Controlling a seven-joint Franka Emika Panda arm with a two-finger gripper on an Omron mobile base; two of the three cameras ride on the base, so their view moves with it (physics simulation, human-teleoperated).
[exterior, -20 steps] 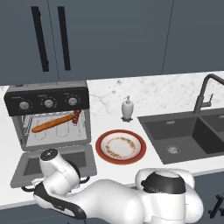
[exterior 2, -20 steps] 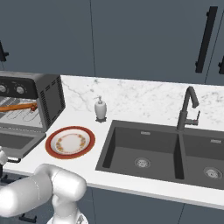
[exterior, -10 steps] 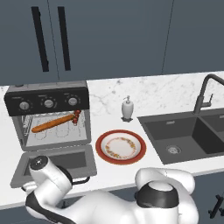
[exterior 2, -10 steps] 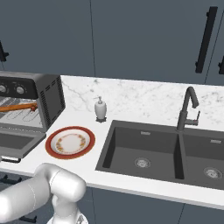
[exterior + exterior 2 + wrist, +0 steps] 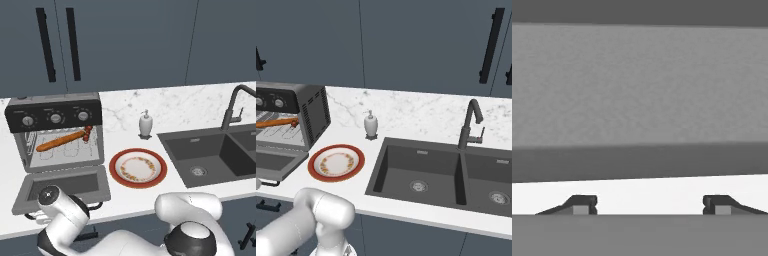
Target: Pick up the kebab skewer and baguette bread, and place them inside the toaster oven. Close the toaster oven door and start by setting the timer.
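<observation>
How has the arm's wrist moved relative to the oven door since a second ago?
Yes: against the open toaster oven door, the arm's wrist has dropped toward the door's front edge, leftward.

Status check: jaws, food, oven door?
Jaws open, empty, low at the toaster oven door. Baguette bread and kebab skewer on rack inside toaster oven. Door still down; nothing blocking.
</observation>
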